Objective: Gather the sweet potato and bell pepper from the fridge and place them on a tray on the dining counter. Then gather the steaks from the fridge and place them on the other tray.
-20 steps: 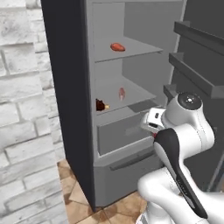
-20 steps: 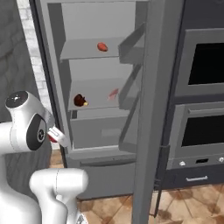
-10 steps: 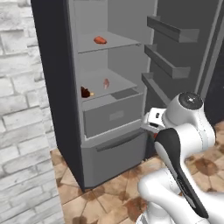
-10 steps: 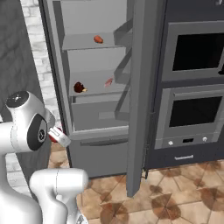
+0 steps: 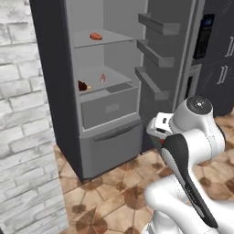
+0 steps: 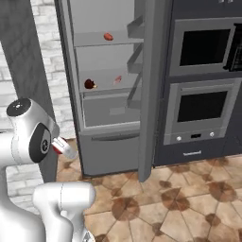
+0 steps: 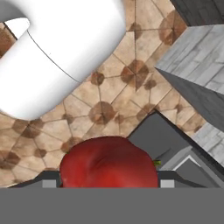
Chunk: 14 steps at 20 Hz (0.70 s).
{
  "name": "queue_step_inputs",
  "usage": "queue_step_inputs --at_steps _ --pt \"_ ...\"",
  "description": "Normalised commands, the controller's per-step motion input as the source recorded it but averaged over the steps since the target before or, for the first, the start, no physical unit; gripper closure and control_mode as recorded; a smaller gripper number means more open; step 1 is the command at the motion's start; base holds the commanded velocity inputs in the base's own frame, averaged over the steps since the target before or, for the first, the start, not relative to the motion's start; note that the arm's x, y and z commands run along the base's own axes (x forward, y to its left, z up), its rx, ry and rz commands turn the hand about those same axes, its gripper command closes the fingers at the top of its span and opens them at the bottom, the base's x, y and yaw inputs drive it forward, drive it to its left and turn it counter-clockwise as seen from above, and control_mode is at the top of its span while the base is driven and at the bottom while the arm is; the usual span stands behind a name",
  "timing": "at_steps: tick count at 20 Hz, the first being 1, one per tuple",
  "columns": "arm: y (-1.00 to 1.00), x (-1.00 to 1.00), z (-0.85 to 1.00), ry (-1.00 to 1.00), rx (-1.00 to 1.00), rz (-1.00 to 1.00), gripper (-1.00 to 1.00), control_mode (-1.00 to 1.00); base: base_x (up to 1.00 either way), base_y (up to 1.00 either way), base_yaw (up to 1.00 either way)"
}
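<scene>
Fridge (image 5: pixel 59 91): tall grey cabinet, door swung wide, door racks exposed. It is seen standing between a whitewashed brick wall (image 5: pixel 20 151) and a dark oven column (image 6: pixel 203 94). The door is judged to be left open because more items remain to be fetched.

Floor (image 6: pixel 189 198): brown patterned tiles, viewed by the hand camera from above, the hand being pointed downward.

Arm: folded close to the base, wrist tucked low; a carrying posture is suggested, suited to driving toward the dining surface.

Bell pepper (image 7: pixel 109 164): bright red and rounded, a green stem tip seen at its right. It is held in the hand (image 7: pixel 107 183), low beside the arm and well apart from the fridge shelves; a sliver of red is seen beneath the wrist in the left base view. The jaws are spread wide around it, clamped on its sides.

Upper shelf: one reddish-orange oblong item (image 5: pixel 95 36), possibly the sweet potato.

Middle shelf: a dark red lump (image 5: pixel 82 85) and a pale pink piece (image 5: pixel 102 78), presumably the steaks, left for the second tray.
</scene>
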Motion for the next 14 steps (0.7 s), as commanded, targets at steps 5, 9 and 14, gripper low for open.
queue_step_inputs --at_steps 5,9,14 --pt "0.0 0.0 0.0 0.0 0.0 0.0 1.0 1.0 -0.66 0.08 -0.12" --pt "0.0 0.0 0.0 0.0 0.0 0.0 1.0 1.0 -0.68 0.0 -0.16" --pt "0.0 0.0 0.0 0.0 0.0 0.0 1.0 1.0 -0.75 0.0 -0.17"
